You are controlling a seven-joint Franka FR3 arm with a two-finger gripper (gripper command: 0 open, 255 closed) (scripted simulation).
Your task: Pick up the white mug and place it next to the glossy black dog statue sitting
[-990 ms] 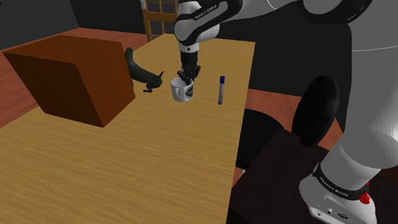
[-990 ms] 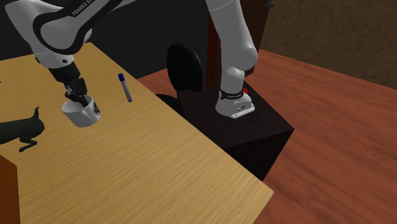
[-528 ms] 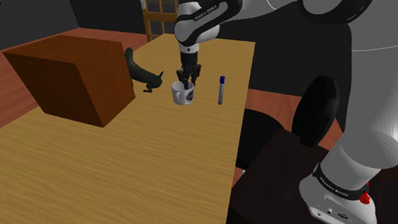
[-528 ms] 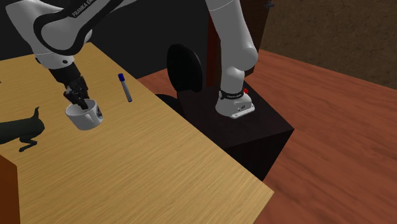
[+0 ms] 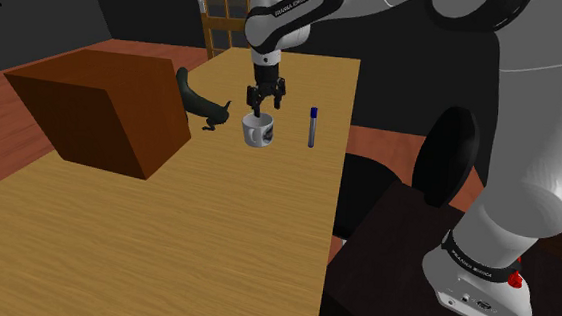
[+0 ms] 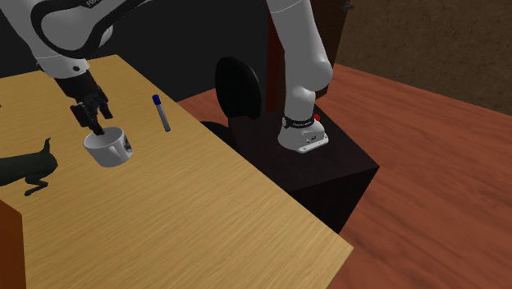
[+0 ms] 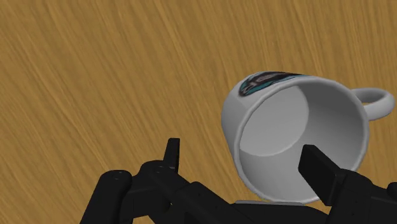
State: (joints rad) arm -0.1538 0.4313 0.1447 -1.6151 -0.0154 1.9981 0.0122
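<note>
1. We see both exterior views dim: the tabletop (image 5: 164, 235) holds an even, warm tan, while the walls behind it sink close to black.
2. We find soft highlights and smooth grey gradients across the rounded links of the white arm (image 5: 532, 117); the light seems diffuse rather than a single hard beam.
3. In the wrist view we see the mug (image 7: 273, 127) gently shaded, pale at the rim and greyer deep inside.
4. We see the tabletop's edges run straight to the frame borders.
</note>
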